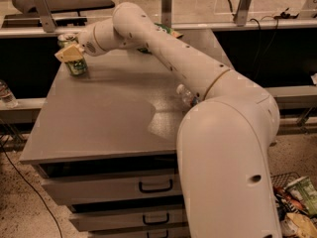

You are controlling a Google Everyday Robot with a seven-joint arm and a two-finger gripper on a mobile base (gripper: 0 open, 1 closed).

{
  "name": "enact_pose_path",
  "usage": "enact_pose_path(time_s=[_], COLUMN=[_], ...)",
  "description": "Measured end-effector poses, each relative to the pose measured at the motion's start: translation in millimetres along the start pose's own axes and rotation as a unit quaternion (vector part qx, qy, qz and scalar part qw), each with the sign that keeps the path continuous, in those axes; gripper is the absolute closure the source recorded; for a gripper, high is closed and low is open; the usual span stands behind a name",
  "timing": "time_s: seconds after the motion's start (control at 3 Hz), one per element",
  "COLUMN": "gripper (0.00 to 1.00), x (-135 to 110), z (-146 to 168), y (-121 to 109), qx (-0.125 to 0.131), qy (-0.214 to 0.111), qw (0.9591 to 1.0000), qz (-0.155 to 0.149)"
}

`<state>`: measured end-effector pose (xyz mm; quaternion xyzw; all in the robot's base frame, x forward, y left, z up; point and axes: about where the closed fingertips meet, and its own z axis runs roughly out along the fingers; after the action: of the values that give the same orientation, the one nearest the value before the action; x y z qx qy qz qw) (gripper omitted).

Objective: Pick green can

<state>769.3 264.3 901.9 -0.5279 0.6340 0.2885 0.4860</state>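
Note:
The green can [77, 67] stands upright at the far left corner of the grey tabletop [109, 113], its silver top showing above my hand. My gripper [69, 53] is at the can, at the end of the white arm that reaches across the table from the right. The pale tip of the gripper covers the can's middle on the near side. The can still rests on the table.
A clear water bottle [185, 94] lies on the table's right side, mostly hidden behind my arm. A green snack bag [164, 29] lies at the far edge behind the arm. Drawers [156, 186] sit under the table. Bags of litter [297, 207] lie on the floor at right.

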Motion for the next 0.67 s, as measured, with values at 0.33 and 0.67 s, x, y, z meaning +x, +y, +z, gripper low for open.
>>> enact_pose_path(time_s=[0.33,0.67], gripper=[0.95,1.00], x=[-34,-65], z=[-48,-103], y=[-8,-3], qx=[0.026,0.042], qy=[-0.040,-0.092], qw=[0.9988,0.9947], qz=[-0.014,-0.020])
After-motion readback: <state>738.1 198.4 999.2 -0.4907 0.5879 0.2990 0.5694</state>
